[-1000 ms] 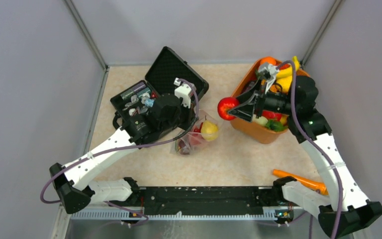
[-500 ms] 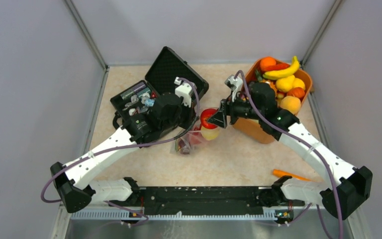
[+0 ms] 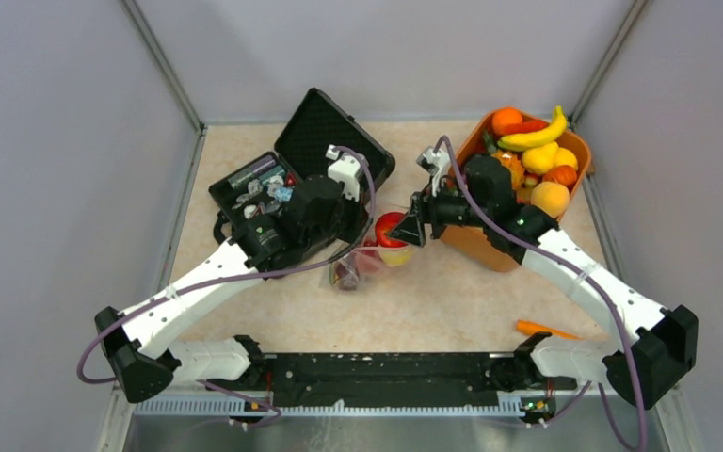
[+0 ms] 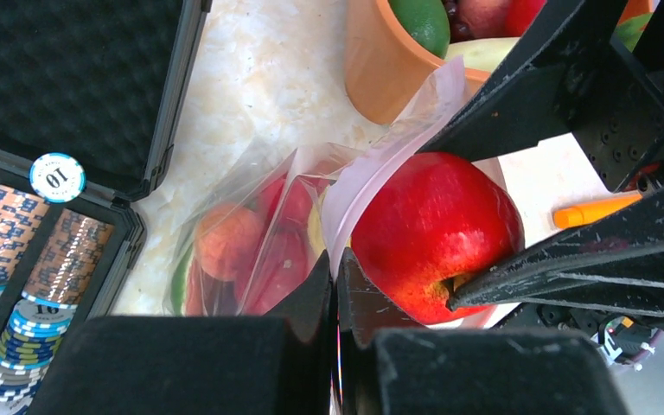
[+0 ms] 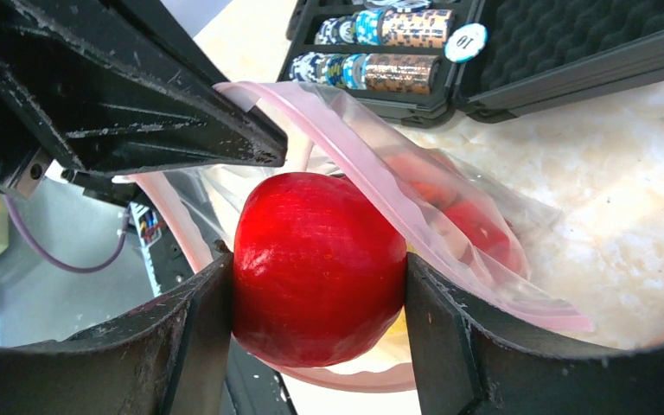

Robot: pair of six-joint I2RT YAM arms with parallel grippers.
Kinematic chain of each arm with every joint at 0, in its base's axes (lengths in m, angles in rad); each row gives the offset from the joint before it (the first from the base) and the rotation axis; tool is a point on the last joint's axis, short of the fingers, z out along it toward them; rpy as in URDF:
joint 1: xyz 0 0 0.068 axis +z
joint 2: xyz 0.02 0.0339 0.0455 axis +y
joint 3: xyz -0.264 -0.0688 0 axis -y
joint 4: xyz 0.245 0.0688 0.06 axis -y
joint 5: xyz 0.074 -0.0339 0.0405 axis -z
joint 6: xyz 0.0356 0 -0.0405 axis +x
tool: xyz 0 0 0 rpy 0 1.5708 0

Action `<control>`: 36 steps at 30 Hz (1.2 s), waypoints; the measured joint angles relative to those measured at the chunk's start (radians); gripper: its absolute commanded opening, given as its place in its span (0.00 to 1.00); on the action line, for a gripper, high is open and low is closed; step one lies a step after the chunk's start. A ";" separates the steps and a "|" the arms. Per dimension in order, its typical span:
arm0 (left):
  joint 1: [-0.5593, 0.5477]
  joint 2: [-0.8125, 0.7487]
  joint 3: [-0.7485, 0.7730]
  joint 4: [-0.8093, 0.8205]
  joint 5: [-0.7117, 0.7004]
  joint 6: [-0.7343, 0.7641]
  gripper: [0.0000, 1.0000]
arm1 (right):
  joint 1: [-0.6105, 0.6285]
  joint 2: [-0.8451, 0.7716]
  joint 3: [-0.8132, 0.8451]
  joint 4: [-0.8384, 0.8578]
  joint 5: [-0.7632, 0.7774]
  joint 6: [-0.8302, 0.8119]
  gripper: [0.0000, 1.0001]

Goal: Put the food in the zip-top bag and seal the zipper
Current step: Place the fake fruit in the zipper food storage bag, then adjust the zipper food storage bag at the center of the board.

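The clear zip-top bag (image 3: 362,264) lies mid-table with a yellow pear and red pieces inside; it also shows in the left wrist view (image 4: 251,225). My left gripper (image 4: 337,277) is shut on the bag's pink-red zipper edge (image 4: 372,177) and holds the mouth open. My right gripper (image 3: 403,229) is shut on a red apple (image 3: 391,227) at the bag's mouth; the apple fills the right wrist view (image 5: 316,268) between the fingers (image 5: 199,320), with the zipper strip (image 5: 380,190) beside it.
An orange basket (image 3: 475,243) at the right holds a banana, oranges, a pear and a peach. An open black case (image 3: 315,132) with poker chips stands at the back left. An orange carrot-like stick (image 3: 546,330) lies near the front right.
My right gripper carried the red apple leftwards from the basket to the bag's mouth. The left gripper stayed on the bag's edge.
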 measured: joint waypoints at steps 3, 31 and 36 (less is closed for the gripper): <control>0.000 0.000 0.006 -0.011 -0.017 -0.006 0.00 | 0.004 0.010 0.002 -0.003 -0.029 -0.002 0.68; 0.074 -0.043 0.066 -0.074 -0.154 -0.001 0.00 | 0.023 -0.256 -0.002 -0.020 0.340 0.196 0.84; 0.074 -0.037 0.066 -0.074 -0.106 -0.003 0.00 | 0.024 -0.180 -0.073 0.001 0.311 0.349 0.78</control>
